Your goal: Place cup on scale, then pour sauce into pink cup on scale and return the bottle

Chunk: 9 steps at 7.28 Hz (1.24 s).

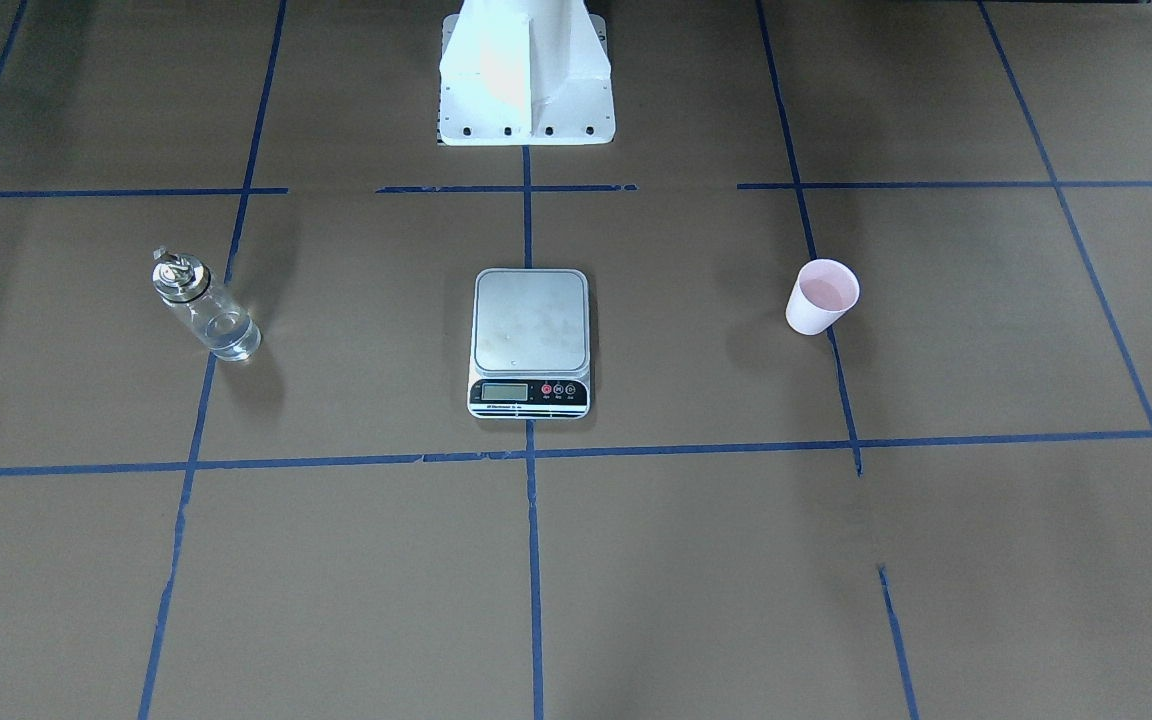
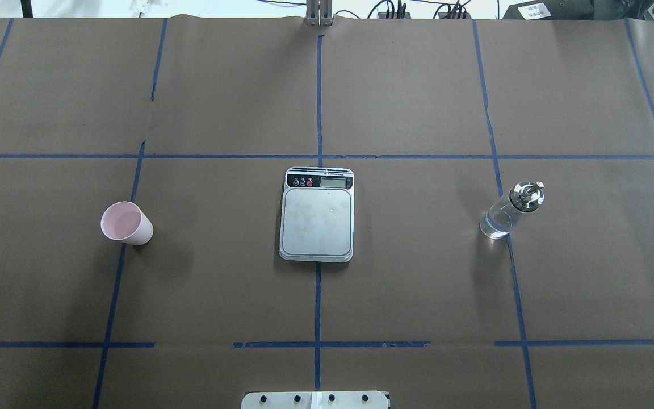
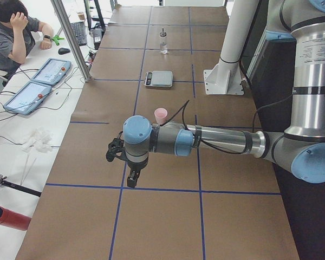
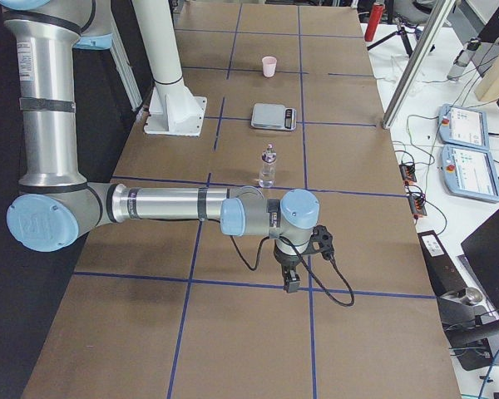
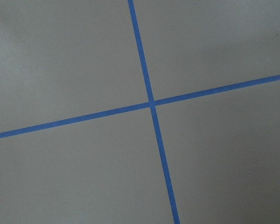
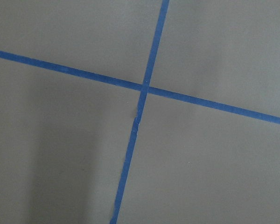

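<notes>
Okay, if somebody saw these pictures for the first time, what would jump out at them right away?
A silver-topped scale sits dead centre on the brown table, which is crossed by blue tape lines. The pink cup stands alone on the robot's left, the clear glass bottle on its right, both apart from the scale. The left arm and right arm hang over the table's ends, away from all three.

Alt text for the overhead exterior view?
A silver kitchen scale sits bare at the centre of a brown table gridded with blue tape. A pink cup stands upright to its left and a clear glass bottle with a metal cap to its right.
</notes>
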Each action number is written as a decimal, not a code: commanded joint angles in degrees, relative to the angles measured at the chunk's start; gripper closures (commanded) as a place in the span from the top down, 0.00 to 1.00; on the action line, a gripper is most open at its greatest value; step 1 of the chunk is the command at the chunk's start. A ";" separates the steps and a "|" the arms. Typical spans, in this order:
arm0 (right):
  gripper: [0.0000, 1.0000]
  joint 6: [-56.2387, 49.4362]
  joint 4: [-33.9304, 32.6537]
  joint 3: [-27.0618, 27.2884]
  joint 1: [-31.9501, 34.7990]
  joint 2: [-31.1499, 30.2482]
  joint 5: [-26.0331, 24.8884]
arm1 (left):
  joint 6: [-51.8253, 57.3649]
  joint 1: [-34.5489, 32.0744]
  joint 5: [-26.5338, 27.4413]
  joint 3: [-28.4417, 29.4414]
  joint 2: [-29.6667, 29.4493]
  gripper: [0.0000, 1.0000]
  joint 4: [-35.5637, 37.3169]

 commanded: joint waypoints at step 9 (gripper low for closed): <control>1.00 2.95 22.94 0.70 -4.78 2.72 0.87 | 0.04 0.62 -0.26 12.16 -6.26 1.00 -44.99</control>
